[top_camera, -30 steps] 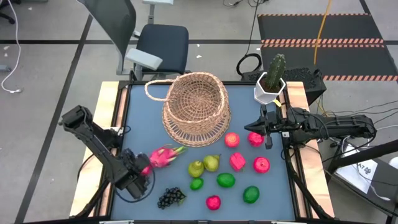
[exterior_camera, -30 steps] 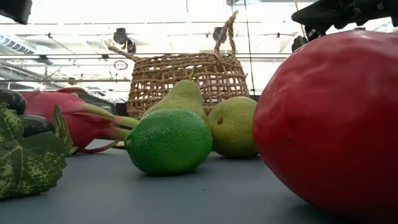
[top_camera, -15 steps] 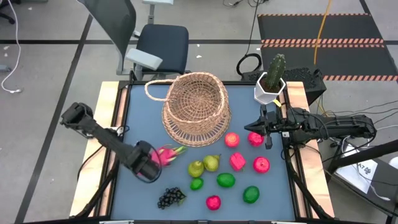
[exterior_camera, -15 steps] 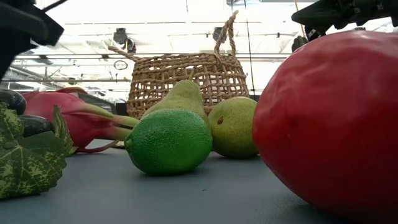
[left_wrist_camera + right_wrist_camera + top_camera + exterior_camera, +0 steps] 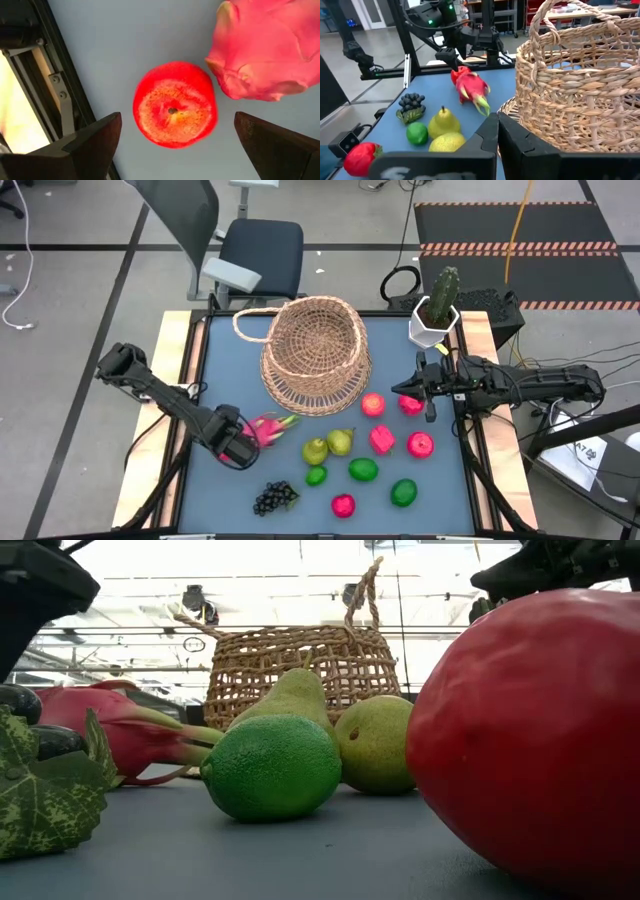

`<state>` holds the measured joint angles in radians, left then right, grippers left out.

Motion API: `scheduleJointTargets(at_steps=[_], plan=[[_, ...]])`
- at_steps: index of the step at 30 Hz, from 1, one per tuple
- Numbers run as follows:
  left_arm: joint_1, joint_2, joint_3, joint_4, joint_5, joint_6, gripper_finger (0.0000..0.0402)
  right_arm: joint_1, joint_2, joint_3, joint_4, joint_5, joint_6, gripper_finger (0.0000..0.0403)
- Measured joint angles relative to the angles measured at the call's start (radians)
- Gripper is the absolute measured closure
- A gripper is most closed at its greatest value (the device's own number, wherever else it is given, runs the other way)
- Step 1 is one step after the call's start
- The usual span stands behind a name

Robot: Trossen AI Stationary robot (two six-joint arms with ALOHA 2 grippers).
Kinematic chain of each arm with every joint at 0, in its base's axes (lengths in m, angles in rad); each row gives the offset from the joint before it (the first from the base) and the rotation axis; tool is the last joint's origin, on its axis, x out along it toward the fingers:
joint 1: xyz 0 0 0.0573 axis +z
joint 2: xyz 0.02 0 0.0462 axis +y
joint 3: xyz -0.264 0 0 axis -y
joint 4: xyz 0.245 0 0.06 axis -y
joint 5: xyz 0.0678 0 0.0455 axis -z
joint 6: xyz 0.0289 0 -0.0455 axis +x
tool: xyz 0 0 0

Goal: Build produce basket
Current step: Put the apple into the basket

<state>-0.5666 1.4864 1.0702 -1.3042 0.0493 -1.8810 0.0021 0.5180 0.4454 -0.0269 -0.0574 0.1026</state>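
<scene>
Fruit is still all on the table, none in the basket, so the work stands at its first pick. At the table's nine o'clock side the left gripper point(image 5: 236, 446) hangs over a red apple point(image 5: 174, 104) that lies just beside the pink dragon fruit point(image 5: 268, 429); in the left wrist view its two fingers stand spread wide, one on each side of the apple, gripping nothing. Judging by that, the step in hand is the approach to this apple: the next move calls for coming straight down so the fingers straddle it without nudging the dragon fruit at its side, then closing, lifting, and carrying it toward twelve o'clock. Toward six o'clock lies the dark grape bunch point(image 5: 274, 497), then a small lime point(image 5: 316, 475) and two green pears point(image 5: 328, 445). At twelve o'clock of the table's middle stands the basket point(image 5: 314, 352), upright so that its mouth shows from above, its looped handle at its ten o'clock side. Past centre, from three to five o'clock, lie the red and green rounds point(image 5: 383, 439), the nearest red one close beside the basket. At the three o'clock edge the right gripper point(image 5: 431, 388) waits with its fingers pressed together, empty, near the white pot with a cactus point(image 5: 436, 315).
</scene>
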Motion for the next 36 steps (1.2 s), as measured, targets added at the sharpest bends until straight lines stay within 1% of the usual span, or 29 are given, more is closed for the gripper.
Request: scheduleJointTargets(at_steps=[5, 10, 15, 20, 23, 36], plan=[[-0.032, 0.000, 0.000, 0.000, -0.041, -0.020, 0.0014, 0.000, 0.000, 0.000, 0.011, 0.000, -0.021, 0.0403], [-0.054, 0.000, -0.003, 0.006, -0.058, -0.037, 0.0014, 0.000, -0.001, 0.000, 0.048, 0.000, -0.036, 0.0403], [-0.078, 0.000, -0.049, 0.040, -0.058, -0.045, 0.0014, 0.000, -0.001, 0.000, 0.061, 0.000, -0.036, 0.0403], [-0.084, 0.000, -0.109, 0.156, -0.058, -0.033, 0.0014, 0.000, -0.001, 0.000, 0.061, 0.000, -0.027, 0.0403], [-0.084, 0.000, -0.134, 0.193, -0.058, -0.033, 0.0014, 0.000, -0.001, 0.000, 0.061, 0.000, -0.020, 0.0403], [-0.084, -0.001, -0.152, 0.203, -0.074, -0.029, 0.0014, 0.000, -0.001, 0.000, 0.061, 0.000, -0.017, 0.0403]])
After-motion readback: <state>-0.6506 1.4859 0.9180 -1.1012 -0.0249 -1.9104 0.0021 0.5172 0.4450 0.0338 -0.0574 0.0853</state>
